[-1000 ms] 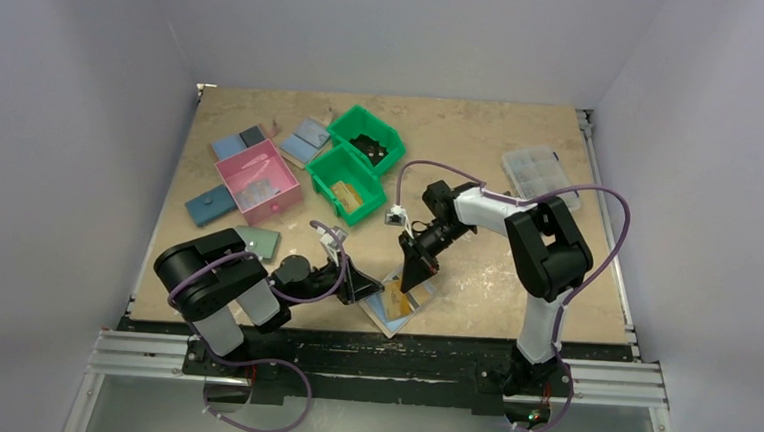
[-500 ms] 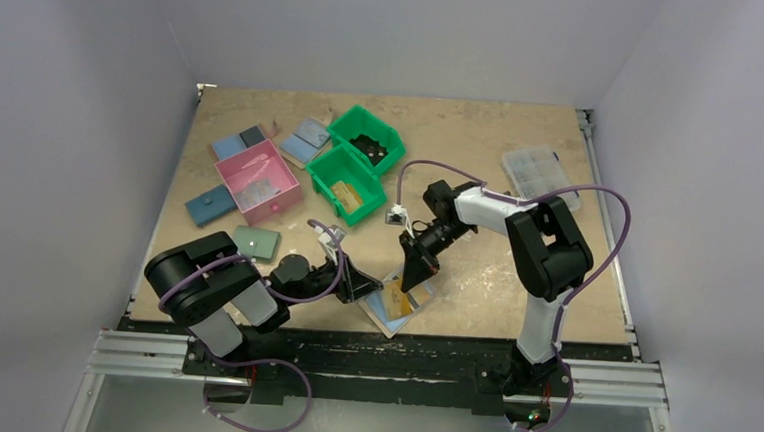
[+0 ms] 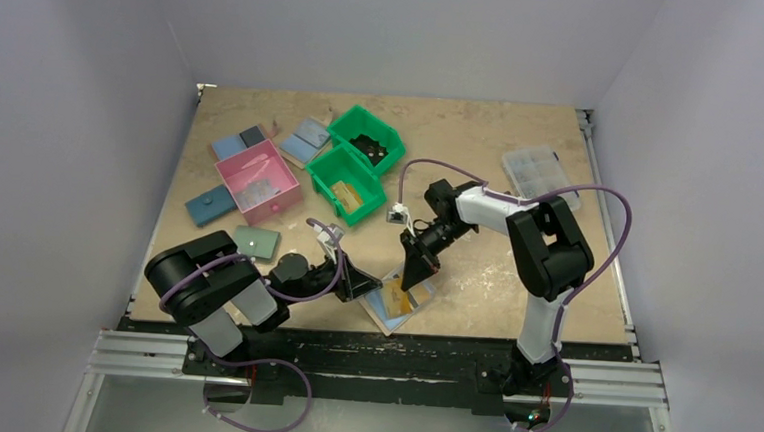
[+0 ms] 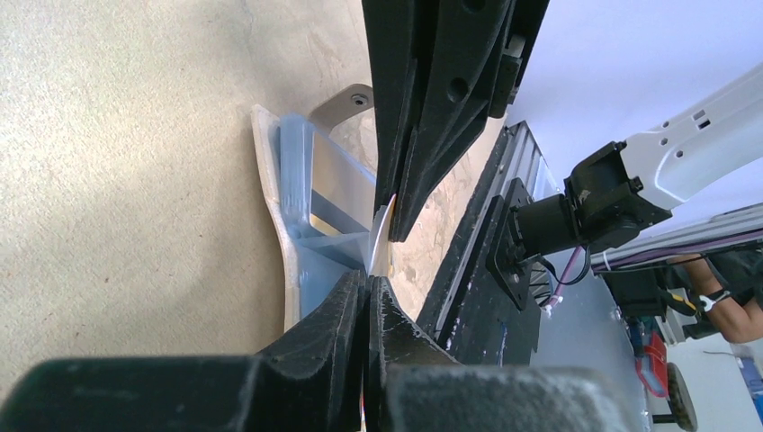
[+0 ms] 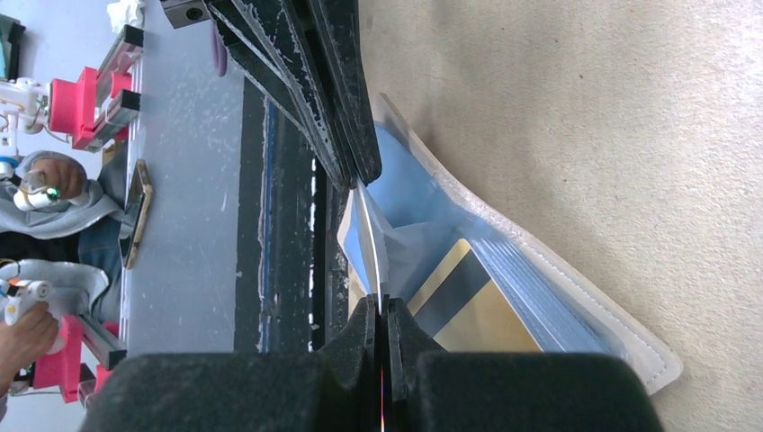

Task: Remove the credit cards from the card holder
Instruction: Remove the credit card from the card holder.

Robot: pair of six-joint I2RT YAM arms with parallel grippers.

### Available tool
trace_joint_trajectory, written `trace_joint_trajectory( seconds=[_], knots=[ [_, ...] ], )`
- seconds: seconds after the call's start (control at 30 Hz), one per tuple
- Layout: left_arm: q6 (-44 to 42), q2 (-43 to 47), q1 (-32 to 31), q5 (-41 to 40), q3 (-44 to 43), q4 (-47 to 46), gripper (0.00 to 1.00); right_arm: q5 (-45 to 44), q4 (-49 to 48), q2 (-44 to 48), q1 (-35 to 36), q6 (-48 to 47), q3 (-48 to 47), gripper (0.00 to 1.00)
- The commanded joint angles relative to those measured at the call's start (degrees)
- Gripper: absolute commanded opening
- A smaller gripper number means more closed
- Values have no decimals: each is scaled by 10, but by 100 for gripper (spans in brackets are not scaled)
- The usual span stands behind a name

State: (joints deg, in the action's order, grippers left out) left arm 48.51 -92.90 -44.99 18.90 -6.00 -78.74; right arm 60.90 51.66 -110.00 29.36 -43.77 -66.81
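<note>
The card holder (image 3: 390, 317) lies open by the table's front edge, beige rim (image 4: 267, 193) outside, light-blue inside (image 5: 540, 301). A gold credit card with a black stripe (image 5: 472, 315) sits in its striped slot and shows as yellow-orange from above (image 3: 399, 299). A thin pale sheet (image 5: 367, 238) stands up from the holder, edge-on. I cannot tell if it is a card or a flap. My left gripper (image 4: 369, 277) is shut on one end of it. My right gripper (image 5: 381, 308) is shut on the other. The two grippers (image 3: 366, 287) (image 3: 415, 276) nearly touch tip to tip.
Two green bins (image 3: 346, 186) (image 3: 367, 141) and a pink bin (image 3: 258, 180) stand at the back left, with blue wallets (image 3: 208, 205) (image 3: 308, 137) around them. A sage-green wallet (image 3: 256, 240) lies by my left arm. A clear organiser box (image 3: 539, 176) sits at the back right. The black rail (image 3: 390, 345) is just past the holder.
My left arm's elbow has shifted slightly left, uncovering more of the sage-green wallet. Both grippers stay pinched over the holder, almost unmoved.
</note>
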Motion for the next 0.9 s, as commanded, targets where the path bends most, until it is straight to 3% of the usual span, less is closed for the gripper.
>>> trace_joint_trajectory(
  seconds=[0.0, 0.47, 0.7, 0.87],
  knots=[
    [3, -5, 10, 12, 8, -40, 0, -15, 3, 14, -17, -7, -14, 0],
    [11, -17, 24, 1, 10, -24, 0, -44, -7, 15, -35, 14, -12, 0],
    [7, 3, 36, -50, -17, 87, 0, -76, -1, 35, -65, 19, -12, 0],
    [-15, 54, 37, -107, -63, 237, 0, -80, 0, 60, -79, 17, -11, 0]
  ],
)
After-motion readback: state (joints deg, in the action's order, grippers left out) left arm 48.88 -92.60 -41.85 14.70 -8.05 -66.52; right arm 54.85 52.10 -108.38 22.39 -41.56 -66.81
